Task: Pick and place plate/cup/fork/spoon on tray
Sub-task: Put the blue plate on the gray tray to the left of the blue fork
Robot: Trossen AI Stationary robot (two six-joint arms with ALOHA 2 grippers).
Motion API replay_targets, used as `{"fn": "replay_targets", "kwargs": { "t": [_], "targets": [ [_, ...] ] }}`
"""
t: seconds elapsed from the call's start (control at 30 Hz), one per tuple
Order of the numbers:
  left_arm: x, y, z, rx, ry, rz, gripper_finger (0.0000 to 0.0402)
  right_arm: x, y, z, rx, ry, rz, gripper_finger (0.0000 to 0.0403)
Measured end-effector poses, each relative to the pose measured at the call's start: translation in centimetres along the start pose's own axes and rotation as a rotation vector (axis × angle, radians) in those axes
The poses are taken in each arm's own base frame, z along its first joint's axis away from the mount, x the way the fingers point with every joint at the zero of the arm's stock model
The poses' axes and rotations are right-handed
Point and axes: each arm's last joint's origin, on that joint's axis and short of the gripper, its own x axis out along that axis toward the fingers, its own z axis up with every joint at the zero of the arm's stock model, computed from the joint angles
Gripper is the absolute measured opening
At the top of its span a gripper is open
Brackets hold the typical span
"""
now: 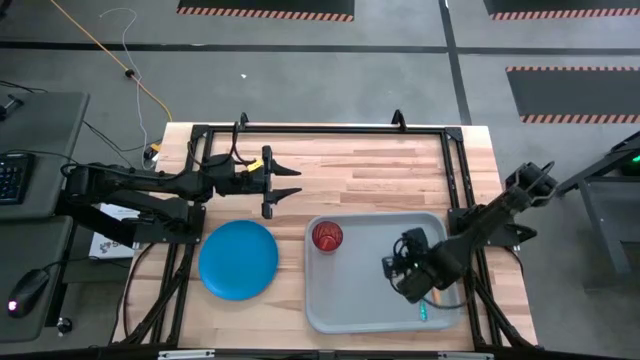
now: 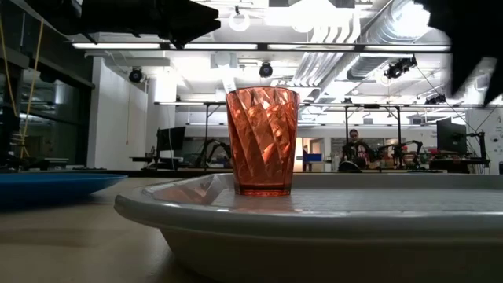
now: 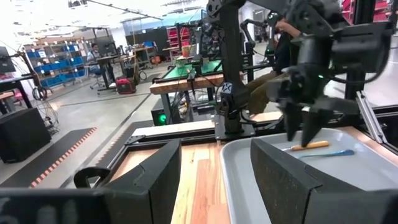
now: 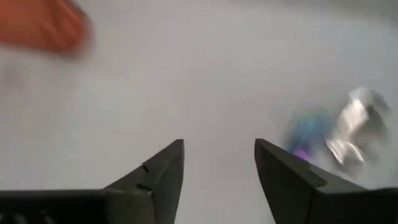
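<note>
The grey tray (image 1: 375, 300) lies at the table's near right. The red-orange cup (image 1: 327, 236) stands upright on the tray's far left corner and also shows in the low view (image 2: 262, 141). The blue plate (image 1: 238, 259) lies flat on the table left of the tray. The orange-handled spoon (image 3: 309, 145) and the blue-handled fork (image 3: 331, 153) lie on the tray floor near its right side. My right gripper (image 1: 395, 272) hangs open and empty over the tray, just above the cutlery. My left gripper (image 1: 297, 183) is open and empty above the table, beyond the plate.
A black frame (image 1: 320, 130) runs around the tabletop. Bare wood lies between the frame's far rail and the tray. A keyboard and a mouse (image 1: 28, 292) sit on a side desk to the left. A person sits far back in the room (image 2: 355, 149).
</note>
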Motion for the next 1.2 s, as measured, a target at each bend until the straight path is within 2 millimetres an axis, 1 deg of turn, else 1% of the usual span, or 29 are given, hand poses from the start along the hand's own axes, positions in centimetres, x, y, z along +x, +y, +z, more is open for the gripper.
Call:
{"fn": "replay_targets", "kwargs": {
  "t": [0.13, 0.3, 0.37, 0.5, 0.6, 0.7, 0.77, 0.83, 0.93, 1.07, 1.2],
  "targets": [
    [0.0, 0.0, 0.0, 0.000, 0.002, 0.000, 0.0184, 0.5, 0.2, 2.8, -0.063, -0.166, 0.050, 0.0209],
    [0.0, 0.0, -0.1, 0.000, 0.005, -0.001, 0.0184, 2.0, 0.2, 6.8, -0.171, -0.299, 0.009, 0.0213],
    [0.0, 0.0, -0.1, -0.001, 0.011, -0.001, 0.0184, 3.0, 0.1, 8.2, -0.202, -0.327, 0.000, 0.0213],
    [0.0, -0.1, -0.4, -0.004, 0.042, -0.006, 0.0184, 5.6, -0.3, 10.7, -0.255, -0.338, 0.027, 0.0213],
    [0.0, -0.1, -0.6, -0.005, 0.066, -0.002, 0.0184, 7.6, -1.2, 12.4, -0.284, -0.319, 0.080, 0.0213],
    [0.0, -0.1, -0.8, -0.008, 0.089, -0.004, 0.0184, 8.8, -2.4, 14.1, -0.310, -0.341, 0.135, 0.0213],
    [-0.1, -0.1, -1.0, -0.010, 0.107, -0.007, 0.0184, 8.8, -3.1, 15.1, -0.322, -0.389, 0.174, 0.0213],
    [0.0, -0.2, -1.1, -0.020, 0.146, -0.013, 0.0184, 8.5, -3.7, 15.8, -0.339, -0.462, 0.228, 0.0213],
    [-0.1, -0.1, -0.7, -0.073, 0.254, -0.025, 0.0184, 7.6, -4.3, 16.4, -0.366, -0.601, 0.352, 0.0213],
    [-0.6, -0.1, -0.5, -0.127, 0.525, -0.053, 0.0184, 7.3, -5.2, 16.7, -0.387, -0.734, 0.466, 0.0213],
    [-0.9, 0.3, 1.2, -0.148, 0.732, -0.073, 0.0184, 7.6, -5.6, 17.1, -0.412, -0.764, 0.477, 0.0213]
  ]
}}
